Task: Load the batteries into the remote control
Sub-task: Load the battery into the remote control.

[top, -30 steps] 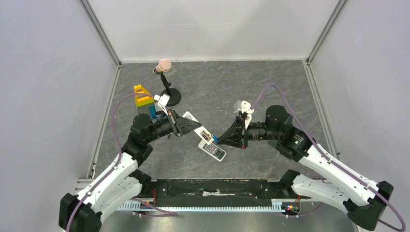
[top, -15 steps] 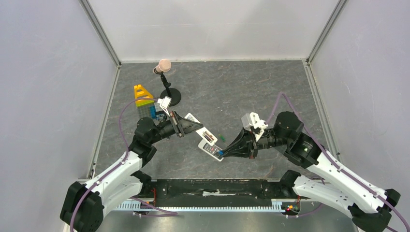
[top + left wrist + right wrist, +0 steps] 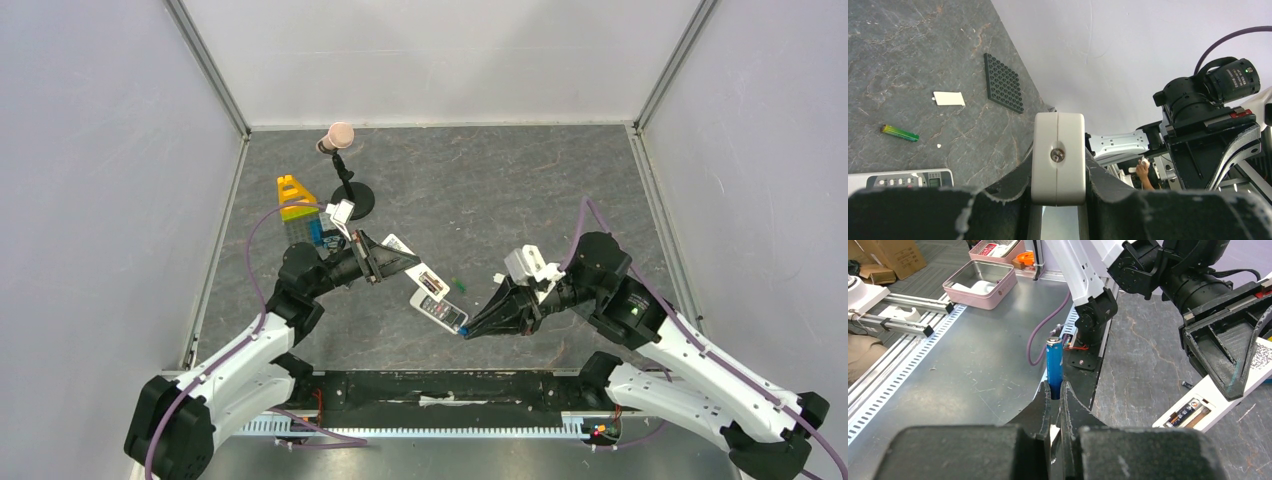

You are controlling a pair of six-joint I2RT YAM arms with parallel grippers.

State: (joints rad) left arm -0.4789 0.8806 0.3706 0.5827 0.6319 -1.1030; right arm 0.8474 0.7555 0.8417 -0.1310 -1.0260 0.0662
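My left gripper (image 3: 388,262) is shut on the white remote control (image 3: 428,281), holding it above the table back side up. Its open bay shows one dark battery (image 3: 1188,412). From the left wrist I see the remote's end (image 3: 1058,150) between the fingers. My right gripper (image 3: 470,328) is shut on a blue battery (image 3: 1054,364) that sticks out past the fingertips. It hangs in front of and below the remote's free end, apart from it. A green battery (image 3: 899,133) lies on the table.
A second, slimmer remote (image 3: 440,312) with buttons and a display lies face up under the held one. A white cover piece (image 3: 948,98) and a black studded plate (image 3: 1004,83) lie farther right. A microphone stand (image 3: 345,175) and a block tower (image 3: 293,208) stand behind the left arm.
My right gripper has pulled the blue battery away from the remote's end, toward the near edge and lower. The green battery it hid now shows. The left arm shifted slightly.
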